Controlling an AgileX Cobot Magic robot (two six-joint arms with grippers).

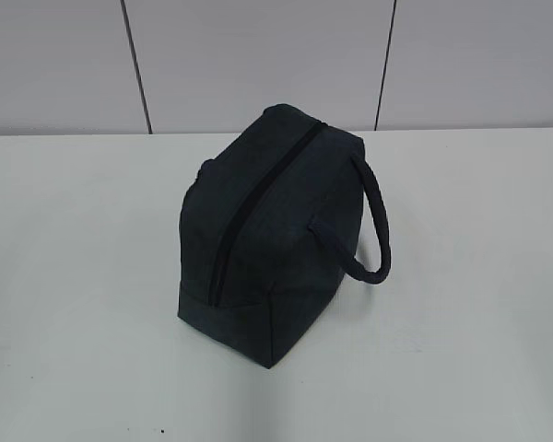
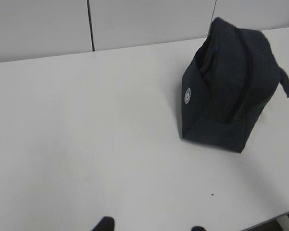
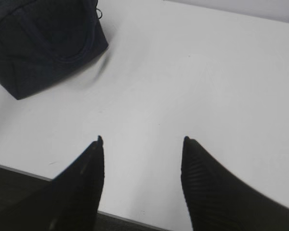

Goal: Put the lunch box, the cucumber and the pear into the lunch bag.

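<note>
The boxy, dark fabric lunch bag (image 3: 43, 43) sits zipped, up-left of the empty, spread ribbed right gripper (image 3: 142, 139); the left gripper (image 2: 151, 226) is parted, holding nothing.

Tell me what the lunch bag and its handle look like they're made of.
Lunch bag: dark navy woven fabric, matte, going by its soft creased sides and stitched seams. Handle: seemingly the same cloth over padding; it forms a rounded, tube-like loop.

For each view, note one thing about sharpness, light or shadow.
Exterior view: even light, the lunch bag sharp, faint shadow at its base. Left wrist view: bag soft. Right wrist view: right gripper fingers dark, nearly featureless; bag corner blurred.
</note>
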